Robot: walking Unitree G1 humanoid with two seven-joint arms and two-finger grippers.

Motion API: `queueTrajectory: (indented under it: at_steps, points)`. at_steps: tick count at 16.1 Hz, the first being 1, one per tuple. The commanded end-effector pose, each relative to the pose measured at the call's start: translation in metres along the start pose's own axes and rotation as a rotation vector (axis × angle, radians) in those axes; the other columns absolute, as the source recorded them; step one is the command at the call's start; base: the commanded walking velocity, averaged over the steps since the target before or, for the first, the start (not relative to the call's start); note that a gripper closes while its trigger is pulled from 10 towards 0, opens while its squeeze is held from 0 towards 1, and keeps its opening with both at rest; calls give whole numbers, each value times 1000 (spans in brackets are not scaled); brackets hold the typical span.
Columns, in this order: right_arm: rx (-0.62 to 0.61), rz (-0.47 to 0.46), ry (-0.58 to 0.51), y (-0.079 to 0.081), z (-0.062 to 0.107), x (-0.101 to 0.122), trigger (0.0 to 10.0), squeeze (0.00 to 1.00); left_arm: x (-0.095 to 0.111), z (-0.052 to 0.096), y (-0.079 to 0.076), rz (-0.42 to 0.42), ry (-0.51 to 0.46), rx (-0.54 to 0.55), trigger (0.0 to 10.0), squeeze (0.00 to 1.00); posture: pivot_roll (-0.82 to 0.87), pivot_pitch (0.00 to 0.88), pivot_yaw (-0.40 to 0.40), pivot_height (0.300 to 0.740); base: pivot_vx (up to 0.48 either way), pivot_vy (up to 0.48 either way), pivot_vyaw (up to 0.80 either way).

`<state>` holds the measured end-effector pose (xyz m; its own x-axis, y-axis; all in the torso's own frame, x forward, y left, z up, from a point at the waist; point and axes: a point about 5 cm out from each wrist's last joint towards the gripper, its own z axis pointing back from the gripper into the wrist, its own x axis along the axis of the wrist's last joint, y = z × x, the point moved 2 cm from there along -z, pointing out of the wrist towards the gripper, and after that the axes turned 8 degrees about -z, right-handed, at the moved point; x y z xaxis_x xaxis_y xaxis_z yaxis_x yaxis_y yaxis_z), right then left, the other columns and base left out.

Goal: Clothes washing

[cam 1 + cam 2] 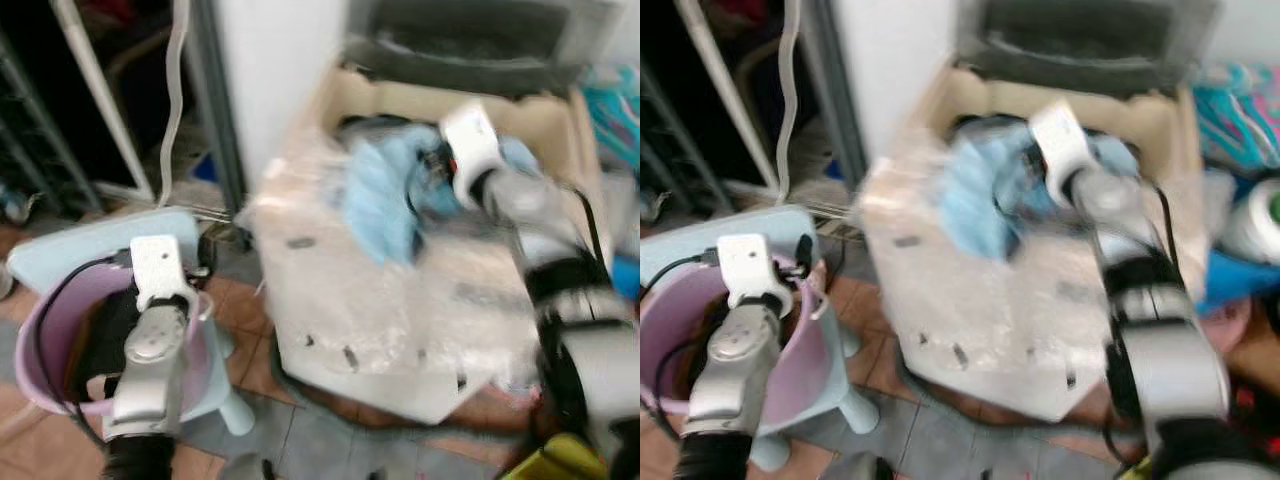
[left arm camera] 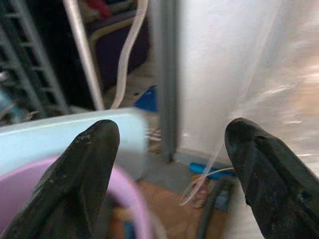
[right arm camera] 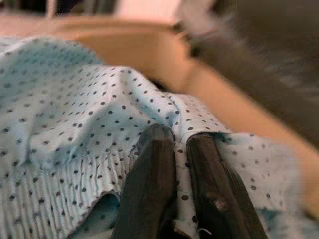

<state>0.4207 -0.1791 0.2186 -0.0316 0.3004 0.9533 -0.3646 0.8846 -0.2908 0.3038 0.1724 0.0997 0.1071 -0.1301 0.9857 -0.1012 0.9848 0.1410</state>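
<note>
I am at the loading step: my right claw has its fingers pressed together on a fold of the blue cloth, pinching it at the open top of the washer. My judgement is that the garment is being carried into the tub, not out of it, since the basket sits on a light-blue stool beside the machine's left side with my left arm over it.

The next move, as I read it, calls for pushing the cloth further past the tan rim and down into the opening, then parting the fingers only once the bulk hangs inside — part of it drapes over the front edge of the top, and it could slide out onto the plastic wrap if let go too soon.

My left claw is spread wide and holds nothing; it hovers over the pink basket's rim, pointing toward the gap between the washer and the dark rack.

The cloth itself is pale blue with small dark dots, thin and soft, gathered in fine pleats along one stretch — it bunches loosely and should fold under its own weight. The head views are blurred, so finer detail of the tub is beyond me
</note>
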Motion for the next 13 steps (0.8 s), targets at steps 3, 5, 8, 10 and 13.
queueTrajectory:
  at_steps: [3,5,8,10,13]
  points:
    - [-197,-56,-341,-22,-9,98,0,0,-4,1,-6,-4,15,-22,10000,0,-37,0,1,740,0,0,0]
    - [-370,-31,-499,-41,3,139,0,0,-5,4,-3,1,19,2,10000,0,-25,0,-14,740,0,0,0]
    - [-304,-5,-365,-31,-6,95,10000,1000,-7,6,-2,10,27,16,10000,0,-23,0,-22,740,0,0,0]
    - [-290,-25,-326,-32,-4,75,10000,1000,-7,6,-3,15,32,10,10000,0,-35,0,-14,740,0,0,0]
    - [-303,-9,-285,-44,9,52,10000,1000,-7,2,-7,11,39,-7,10000,0,-52,0,1,740,0,0,0]
